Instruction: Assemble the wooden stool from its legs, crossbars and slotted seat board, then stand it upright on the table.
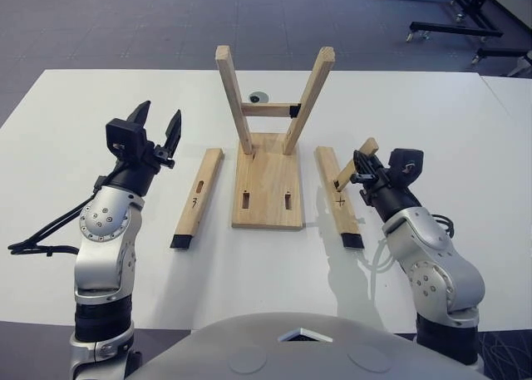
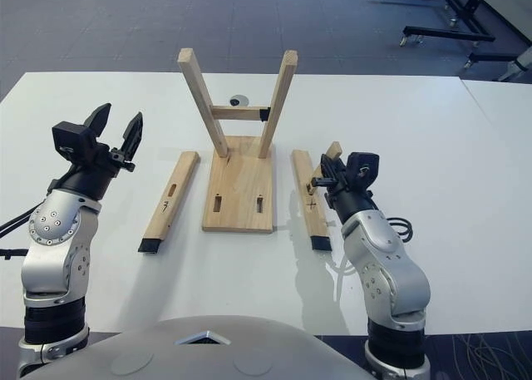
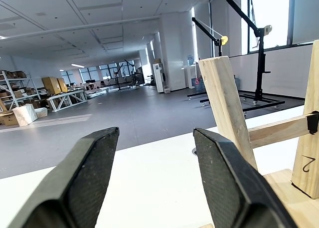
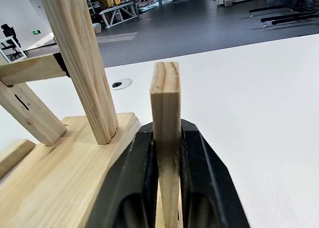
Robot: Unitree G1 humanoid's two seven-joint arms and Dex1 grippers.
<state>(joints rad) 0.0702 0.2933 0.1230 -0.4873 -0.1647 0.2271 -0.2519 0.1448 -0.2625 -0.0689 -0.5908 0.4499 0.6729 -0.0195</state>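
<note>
The slotted seat board (image 1: 268, 189) lies flat mid-table with two legs (image 1: 235, 97) (image 1: 308, 97) standing in its far slots, joined by a crossbar (image 1: 268, 110). One loose leg (image 1: 198, 197) lies left of the board, another (image 1: 338, 195) on the right. My right gripper (image 1: 359, 179) is shut on a short crossbar (image 1: 356, 164) (image 4: 165, 138), its lower end in the right loose leg's slot. My left gripper (image 1: 158, 124) is raised above the table left of the board, open and empty, its black fingers (image 3: 75, 188) spread.
The white table (image 1: 100, 114) has bare room at the far left, far right and front. A small round hole (image 1: 258, 96) sits behind the legs. A black cable (image 1: 37, 239) trails by the left arm. Black stands (image 1: 453, 27) are on the floor beyond.
</note>
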